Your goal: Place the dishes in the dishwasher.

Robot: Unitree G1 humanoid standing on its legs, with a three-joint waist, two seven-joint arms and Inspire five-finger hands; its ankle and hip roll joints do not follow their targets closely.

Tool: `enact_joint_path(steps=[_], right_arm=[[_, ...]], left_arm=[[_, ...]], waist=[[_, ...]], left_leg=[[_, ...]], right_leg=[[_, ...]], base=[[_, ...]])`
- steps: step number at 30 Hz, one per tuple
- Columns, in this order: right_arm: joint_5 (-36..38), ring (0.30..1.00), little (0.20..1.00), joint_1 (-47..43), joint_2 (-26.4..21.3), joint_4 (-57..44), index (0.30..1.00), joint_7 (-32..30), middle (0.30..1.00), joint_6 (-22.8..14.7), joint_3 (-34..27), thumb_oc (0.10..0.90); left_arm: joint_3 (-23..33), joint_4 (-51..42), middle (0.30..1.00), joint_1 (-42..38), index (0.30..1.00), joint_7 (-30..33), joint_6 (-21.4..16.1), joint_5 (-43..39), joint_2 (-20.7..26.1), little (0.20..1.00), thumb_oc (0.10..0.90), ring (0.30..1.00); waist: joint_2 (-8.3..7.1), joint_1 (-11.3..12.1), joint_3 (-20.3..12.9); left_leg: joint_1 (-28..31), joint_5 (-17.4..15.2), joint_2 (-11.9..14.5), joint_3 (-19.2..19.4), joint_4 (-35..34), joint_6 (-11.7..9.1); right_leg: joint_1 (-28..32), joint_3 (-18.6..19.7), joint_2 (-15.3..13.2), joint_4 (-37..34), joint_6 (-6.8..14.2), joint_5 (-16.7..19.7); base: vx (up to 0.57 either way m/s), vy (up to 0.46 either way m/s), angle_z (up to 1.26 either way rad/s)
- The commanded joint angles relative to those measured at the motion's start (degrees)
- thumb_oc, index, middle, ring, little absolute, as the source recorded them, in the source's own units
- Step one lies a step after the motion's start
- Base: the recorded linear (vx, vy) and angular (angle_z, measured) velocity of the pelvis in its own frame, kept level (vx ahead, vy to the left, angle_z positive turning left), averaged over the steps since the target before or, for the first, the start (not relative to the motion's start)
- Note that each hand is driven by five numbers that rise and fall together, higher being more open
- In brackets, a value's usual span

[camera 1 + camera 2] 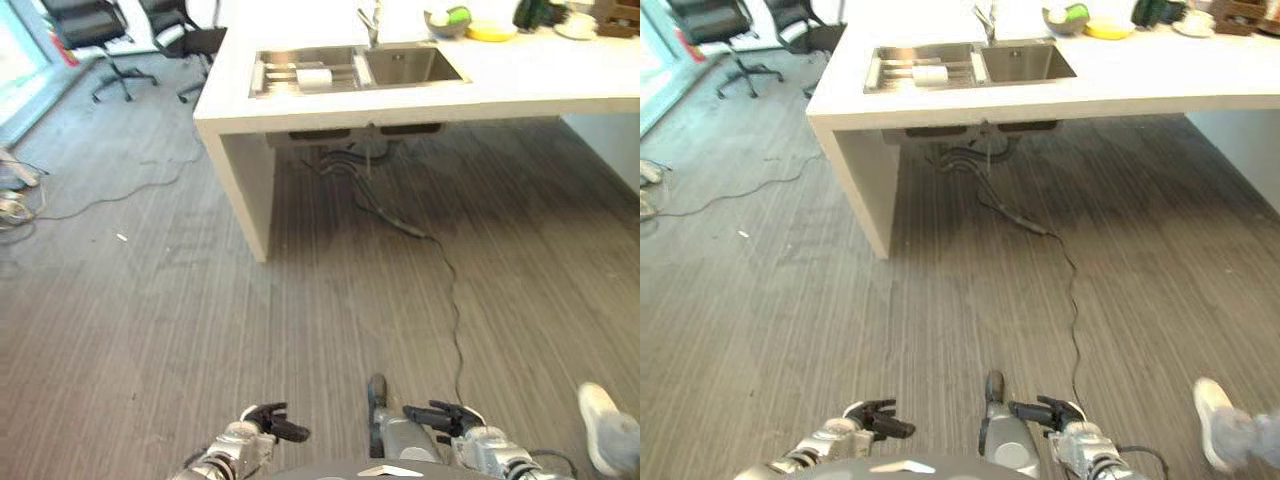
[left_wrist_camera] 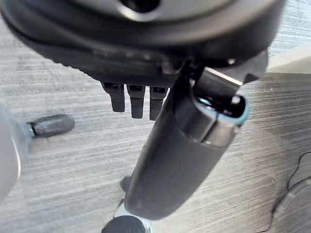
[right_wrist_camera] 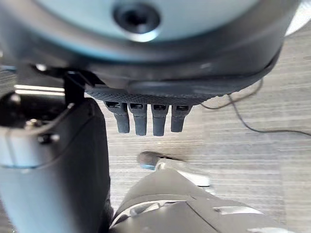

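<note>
Dishes [image 1: 470, 22] on white counter [image 1: 560, 75] by sink [image 1: 400, 65] | grey wood floor [image 1: 150, 330] | both hands' fingers relaxed, empty

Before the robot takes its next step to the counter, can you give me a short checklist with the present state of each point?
1. Left hand holds nothing, fingers relaxed: ok.
2. Right hand holds nothing: ok.
3. Dishes seen: grey bowl and yellow plate on the white counter: ok.
4. Steel double sink seen ahead: ok.
5. Dishwasher found: cannot tell.
6. Path free: not ok, a person's white shoe is beside the robot.
</note>
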Motion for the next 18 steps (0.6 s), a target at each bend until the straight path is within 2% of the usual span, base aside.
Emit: enact_joint_path(steps=[1,2,3,4,5,6,7,9,10,11,14,15,18], right_arm=[[0.4,0.9,0.9,0.1,-1.6,2.1,0.9,0.2,0.9,-1.5,0.7,0.8],[0.4,0.9,0.9,0.1,-1.6,2.1,0.9,0.2,0.9,-1.5,0.7,0.8],[0.9,0.9,0.9,0.3,-2.0,1.8,0.9,-0.1,0.9,-1.7,0.4,0.8],[1.5,0.9,0.9,0.3,-2.4,1.5,0.9,-0.4,0.9,-1.8,0.0,0.8],[1.5,0.9,0.9,0.3,-2.4,1.5,0.9,-0.4,0.9,-1.8,0.0,0.8],[2.0,0.9,0.9,0.7,-3.5,2.3,0.9,-1.3,0.9,-1.5,-0.7,0.8],[2.0,0.9,0.9,0.7,-3.5,2.3,0.9,-1.3,0.9,-1.5,-0.7,0.8],[1.8,0.9,0.9,1.4,-3.9,2.6,0.9,-1.0,0.9,-1.5,-1.5,0.8],[1.7,0.9,0.9,1.7,-4.1,2.8,0.9,-0.9,0.9,-1.5,-2.0,0.8],[1.2,0.9,0.9,1.9,-4.2,3.3,0.9,-0.9,0.9,-1.6,-2.4,0.8],[1.2,0.9,0.9,1.9,-4.2,3.3,0.9,-0.9,0.9,-1.6,-2.4,0.8],[0.2,0.9,0.9,2.8,-3.8,4.6,0.9,-0.6,0.9,-1.5,-3.1,0.8],[-1.3,0.9,0.9,3.3,-3.4,6.2,0.9,-0.3,0.9,-1.2,-3.7,0.8]], left_arm=[[-0.5,-6.6,0.9,-3.6,0.9,-0.3,-1.9,-2.3,1.8,0.9,0.8,0.9],[-0.5,-6.6,0.9,-3.6,0.9,-0.3,-1.9,-2.3,1.8,0.9,0.8,0.9],[-1.0,-8.7,0.9,-3.5,0.9,-0.1,-1.7,-2.7,2.0,0.9,0.8,0.9],[-1.3,-11.4,0.9,-3.4,0.9,0.1,-1.5,-3.2,2.4,0.9,0.8,0.9],[-1.3,-11.4,0.9,-3.4,0.9,0.1,-1.5,-3.2,2.4,0.9,0.8,0.9],[-2.4,-19.2,0.9,-3.1,0.9,0.7,-1.6,-3.5,3.9,0.9,0.8,0.9],[-2.4,-19.2,0.9,-3.1,0.9,0.7,-1.6,-3.5,3.9,0.9,0.8,0.9],[-1.7,-24.8,0.9,-1.2,0.9,0.5,-2.0,-4.1,4.6,0.9,0.8,0.9],[-1.5,-27.4,0.9,-0.4,0.9,0.2,-2.1,-4.0,5.5,0.9,0.8,0.9],[-0.2,-30.8,0.9,0.8,0.9,0.0,-2.3,-4.4,6.8,0.9,0.8,0.9],[-0.2,-30.9,0.9,0.9,0.9,0.0,-2.2,-4.4,6.9,0.9,0.8,0.9],[1.4,-34.8,0.9,2.1,0.9,-0.2,-2.4,-5.1,8.1,0.9,0.8,0.9],[2.4,-38.1,0.9,2.9,0.9,-0.5,-2.6,-5.0,8.8,0.9,0.8,0.9]], waist=[[-2.08,1.7,-0.1],[-2.08,1.7,-0.1],[-2.73,2.2,0.8],[-3.53,2.9,1.6],[-3.53,2.9,1.6],[-4.28,6.0,3.3],[-4.28,6.0,3.3],[-4.04,7.9,3.5],[-4.37,8.8,3.4],[-3.72,10.2,3.5],[-3.85,10.3,3.7],[-3.18,12.1,3.6],[-2.9,12.6,2.9]], left_leg=[[-6.1,9.6,-0.8,-1.3,21.5,-1.3],[-6.1,9.6,-0.8,-1.3,21.5,-1.3],[-10.5,14.0,-0.6,-2.4,30.3,-1.7],[-14.2,16.6,-0.9,-2.5,36.5,-1.6],[-14.2,16.6,-0.9,-2.5,36.5,-1.6],[-21.8,12.7,-4.4,-2.3,39.3,1.0],[-21.8,12.7,-4.4,-2.3,39.3,1.0],[-25.1,10.2,-6.8,-2.4,32.5,1.8],[-27.1,10.0,-7.1,-1.3,28.0,2.0],[-29.4,11.4,-8.1,-1.4,21.2,1.8],[-28.9,11.4,-8.2,-1.2,20.8,1.8],[-29.0,13.7,-8.2,-0.5,12.4,1.1],[-26.8,13.4,-8.2,-0.7,9.4,1.5]], right_leg=[[3.0,1.4,1.1,1.3,0.3,-5.0],[3.0,1.4,1.1,1.3,0.3,-5.0],[4.7,1.6,1.3,1.2,-1.2,-5.9],[6.3,1.6,1.3,0.8,-2.3,-6.8],[6.3,1.6,1.3,0.8,-2.3,-6.8],[10.5,2.5,1.8,0.1,-3.3,-9.4],[10.5,2.5,1.8,0.1,-3.3,-9.4],[13.8,3.1,1.9,-1.7,-2.3,-10.3],[15.2,3.2,1.8,-2.3,-2.0,-10.9],[16.8,4.0,2.8,-3.0,-1.8,-11.4],[17.2,4.1,2.6,-3.1,-1.8,-11.5],[20.1,4.1,3.7,-4.2,-1.2,-12.4],[21.4,4.6,3.8,-4.3,-0.9,-13.5]], base=[[0.39,-0.292,0.35],[0.35,-0.323,0.13],[0.16,-0.222,-0.07],[0.16,-0.222,-0.07],[0.38,-0.254,-0.09],[0.31,-0.149,-0.06],[0.45,-0.154,-0.03],[0.34,-0.021,-0.04],[0.44,-0.015,-0.42],[0.29,-0.001,-0.43],[0.15,0.009,-0.46],[0.26,0.022,-0.71],[0.3,0.106,-0.79]])
